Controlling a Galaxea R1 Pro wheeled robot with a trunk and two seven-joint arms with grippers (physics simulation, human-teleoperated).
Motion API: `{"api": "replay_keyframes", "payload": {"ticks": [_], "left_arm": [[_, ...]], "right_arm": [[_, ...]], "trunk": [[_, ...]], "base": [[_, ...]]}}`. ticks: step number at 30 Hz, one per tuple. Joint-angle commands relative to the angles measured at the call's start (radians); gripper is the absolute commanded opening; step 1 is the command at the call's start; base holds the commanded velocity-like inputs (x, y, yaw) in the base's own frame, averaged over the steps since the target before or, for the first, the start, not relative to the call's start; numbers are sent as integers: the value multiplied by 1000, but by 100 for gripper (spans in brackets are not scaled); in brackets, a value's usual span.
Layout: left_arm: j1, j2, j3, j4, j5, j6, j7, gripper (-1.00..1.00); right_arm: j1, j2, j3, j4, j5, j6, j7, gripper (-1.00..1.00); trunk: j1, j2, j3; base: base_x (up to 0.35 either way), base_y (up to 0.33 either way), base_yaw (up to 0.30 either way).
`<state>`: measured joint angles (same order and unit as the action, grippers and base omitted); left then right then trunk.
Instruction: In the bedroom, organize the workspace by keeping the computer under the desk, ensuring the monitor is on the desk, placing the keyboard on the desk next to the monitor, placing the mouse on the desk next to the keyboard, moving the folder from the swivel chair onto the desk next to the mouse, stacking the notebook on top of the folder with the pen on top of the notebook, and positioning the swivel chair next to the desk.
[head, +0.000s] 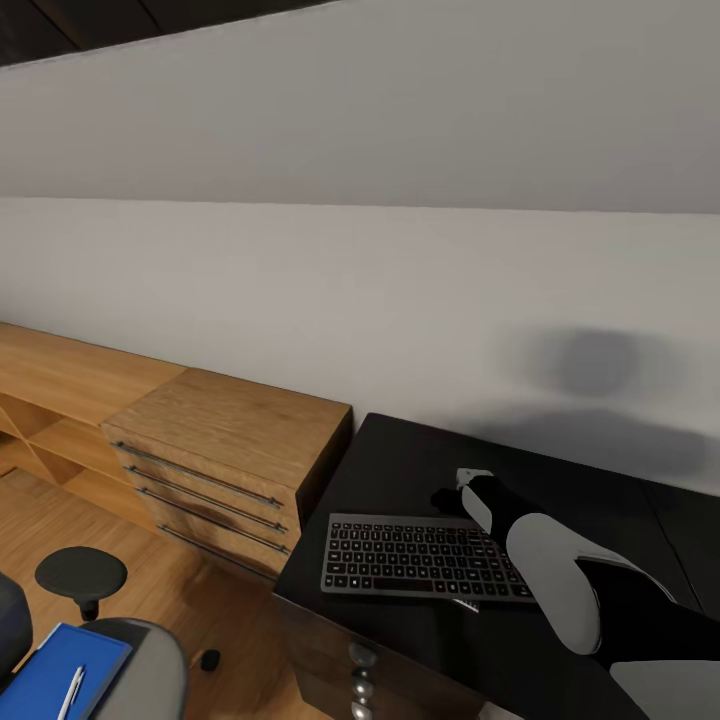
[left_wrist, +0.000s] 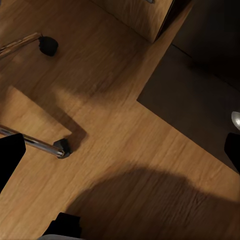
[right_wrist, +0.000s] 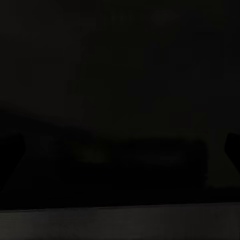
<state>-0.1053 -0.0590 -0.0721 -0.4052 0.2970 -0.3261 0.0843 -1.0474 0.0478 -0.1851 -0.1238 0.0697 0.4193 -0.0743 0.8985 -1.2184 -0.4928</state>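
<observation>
The keyboard (head: 425, 558) lies flat on the black desk (head: 420, 470) at lower centre of the head view, its long side running left to right, near the desk's front left corner. Just above its upper right corner the right gripper (head: 447, 497) sits low over the desktop, at the end of the grey-and-black right arm (head: 560, 580) that comes in from the lower right; whether its fingers are spread or closed cannot be told, and the right wrist view is almost wholly dark. Round silver knobs (head: 362, 655) show on the desk front at the bottom edge.

At the lower left corner the bright blue folder (head: 60, 675) rests on the grey seat of the swivel chair (head: 150, 670), with the white pen (head: 70, 692) lying on it. A black round armrest (head: 81, 573) stands just above.

A light wooden drawer unit (head: 225, 450) stands against the white wall (head: 360, 280), a narrow gap away from the desk's left end.

In the left wrist view, chrome chair legs with black casters (left_wrist: 62, 148) stand on the wooden floor (left_wrist: 125, 135); the left gripper's state cannot be told.
</observation>
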Motion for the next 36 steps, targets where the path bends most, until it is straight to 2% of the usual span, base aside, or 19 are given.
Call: {"api": "replay_keyframes", "payload": {"ticks": [1,15,36], "left_arm": [[-1,1,-8,0,3,-4,9,100],[-1,2,-8,0,3,-5,8,100],[-1,2,-8,0,2,-5,8,100]], "right_arm": [[0,1,-8,-2,7,6,-2,100],[0,1,-8,-2,7,6,-2,100],[0,0,-8,-2,7,6,-2,100]], "trunk": [[0,-1,-1],[0,-1,-1],[0,-1,-1]], "base": [[0,0,0],[-76,0,0],[-16,0,0]]}}
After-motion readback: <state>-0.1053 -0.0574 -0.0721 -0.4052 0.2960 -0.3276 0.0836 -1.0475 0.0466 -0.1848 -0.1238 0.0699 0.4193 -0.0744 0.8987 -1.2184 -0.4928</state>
